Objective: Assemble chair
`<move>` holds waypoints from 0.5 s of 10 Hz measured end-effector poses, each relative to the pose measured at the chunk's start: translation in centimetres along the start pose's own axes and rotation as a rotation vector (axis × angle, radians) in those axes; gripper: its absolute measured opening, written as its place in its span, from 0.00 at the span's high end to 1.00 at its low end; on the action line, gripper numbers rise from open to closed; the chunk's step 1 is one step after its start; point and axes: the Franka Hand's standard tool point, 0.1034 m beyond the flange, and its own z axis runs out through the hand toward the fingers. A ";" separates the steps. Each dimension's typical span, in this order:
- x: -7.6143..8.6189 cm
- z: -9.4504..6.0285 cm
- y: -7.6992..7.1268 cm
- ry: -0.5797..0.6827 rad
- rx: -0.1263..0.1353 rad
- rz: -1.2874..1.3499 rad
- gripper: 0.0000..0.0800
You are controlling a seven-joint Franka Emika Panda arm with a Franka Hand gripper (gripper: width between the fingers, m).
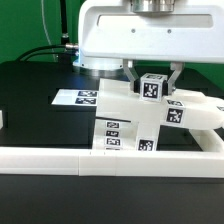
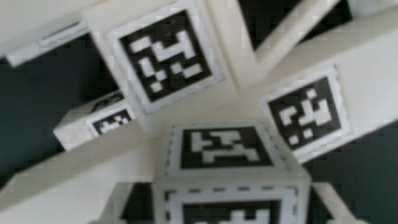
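Note:
The chair [image 1: 135, 122] is a cluster of chunky white tagged parts standing just behind the front rail. A short white post [image 1: 150, 87] with a black-and-white tag sits on top of this cluster. My gripper [image 1: 150, 84] comes down from the white arm head and is shut on that post, one finger on each side. In the wrist view the post [image 2: 222, 150] fills the space between my fingers, with the gripper [image 2: 228, 208] closed around it. Beyond it lie a tagged panel [image 2: 164, 50] and another tagged part [image 2: 302, 110]. The post's lower end is hidden.
A long low white border rail [image 1: 100, 160] runs along the front of the black table. The marker board [image 1: 78, 97] lies flat behind the chair parts, toward the exterior view's left. A small white piece [image 1: 3, 118] shows at the exterior view's left edge.

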 end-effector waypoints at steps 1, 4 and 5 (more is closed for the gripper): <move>0.1 0.0 0.2 0.000 0.005 0.116 0.65; 0.4 0.0 0.6 0.002 0.021 0.278 0.65; 0.4 0.0 0.5 0.001 0.023 0.329 0.65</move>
